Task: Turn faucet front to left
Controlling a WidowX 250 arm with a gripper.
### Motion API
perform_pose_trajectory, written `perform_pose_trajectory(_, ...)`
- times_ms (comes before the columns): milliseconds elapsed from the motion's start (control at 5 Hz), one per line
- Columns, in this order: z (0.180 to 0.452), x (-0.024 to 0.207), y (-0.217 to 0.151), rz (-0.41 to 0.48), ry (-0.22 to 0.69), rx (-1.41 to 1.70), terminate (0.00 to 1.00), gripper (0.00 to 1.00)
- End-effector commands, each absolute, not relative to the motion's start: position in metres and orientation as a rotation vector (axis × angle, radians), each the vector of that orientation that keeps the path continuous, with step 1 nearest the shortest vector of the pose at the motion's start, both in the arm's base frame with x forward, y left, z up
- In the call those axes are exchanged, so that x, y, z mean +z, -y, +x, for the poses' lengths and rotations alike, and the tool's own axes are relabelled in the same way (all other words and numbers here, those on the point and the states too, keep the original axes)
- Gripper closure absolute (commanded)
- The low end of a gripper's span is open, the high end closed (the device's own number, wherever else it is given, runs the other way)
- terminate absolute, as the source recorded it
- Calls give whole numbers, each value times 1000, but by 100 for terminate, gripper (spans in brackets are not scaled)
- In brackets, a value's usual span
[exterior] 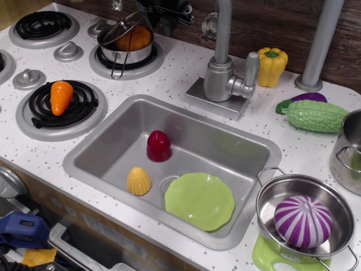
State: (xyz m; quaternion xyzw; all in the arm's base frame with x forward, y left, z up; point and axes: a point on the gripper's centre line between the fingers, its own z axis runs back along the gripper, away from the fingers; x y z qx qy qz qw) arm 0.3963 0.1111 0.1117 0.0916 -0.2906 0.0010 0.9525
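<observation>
The silver-grey faucet (pixel 224 79) stands on its square base behind the sink (pixel 101 141), its lever handle (pixel 250 70) pointing right. Its thin spout rises out of the top of the frame, and a round metal utensil hangs on the wall just left of the stem. My black gripper (pixel 168 16) is at the top edge, left of the spout and apart from it, above the far side of the pot. Most of it is cut off, so its jaws do not show clearly.
A steel pot (pixel 125 49) with a tilted lid holds an orange item on the back burner. A carrot (pixel 61 96) lies on the front burner. The sink holds a red piece (pixel 158 145), a corn piece (pixel 138 180) and a green plate (pixel 199 200). Yellow pepper (pixel 272 66), grey pole (pixel 319 45), green corn (pixel 315 115) and a pan with a purple onion (pixel 303 221) stand right.
</observation>
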Motion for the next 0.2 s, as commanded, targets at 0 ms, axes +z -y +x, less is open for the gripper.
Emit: perform_pose_trajectory(0,409,123,-123,225,650,-7,100,100)
